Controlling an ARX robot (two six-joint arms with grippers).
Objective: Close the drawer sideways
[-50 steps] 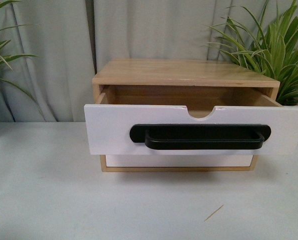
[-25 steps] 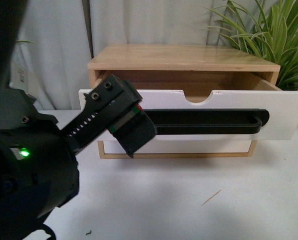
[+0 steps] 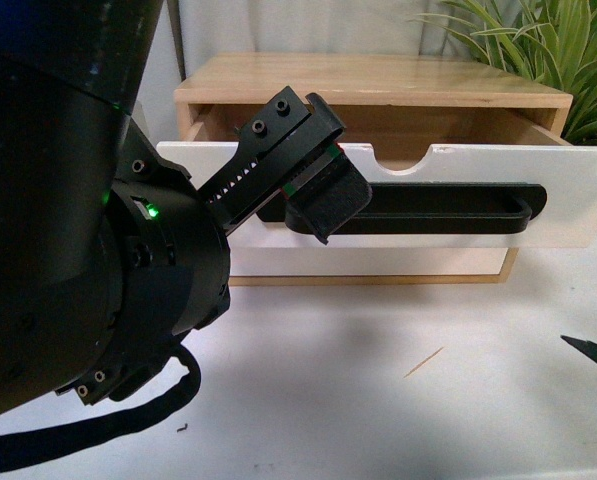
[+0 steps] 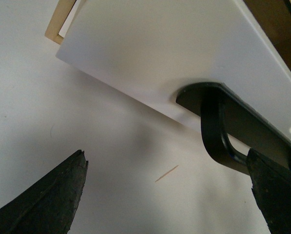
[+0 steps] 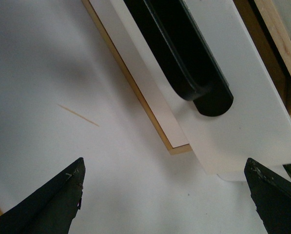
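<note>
The left gripper (image 4: 165, 161) had moved right along the drawer (image 3: 458, 185) since half a second before, from the front's left end to the left end of the handle (image 3: 448, 212), and a tip of the right gripper (image 5: 164, 165) had come in at the near right. The drawer stood pulled out of the cabinet (image 3: 378, 80) on the table (image 3: 378, 410), its front nearer than the plain front (image 3: 378, 262) below. The left gripper's fingers (image 3: 328, 205) were spread wide, holding nothing; one lay just by the handle's bend, touching or not I could not tell. The right gripper was also wide apart, empty, above the table near the drawer's right end. A thin sliver (image 3: 424, 362) lay on the table before the cabinet
</note>
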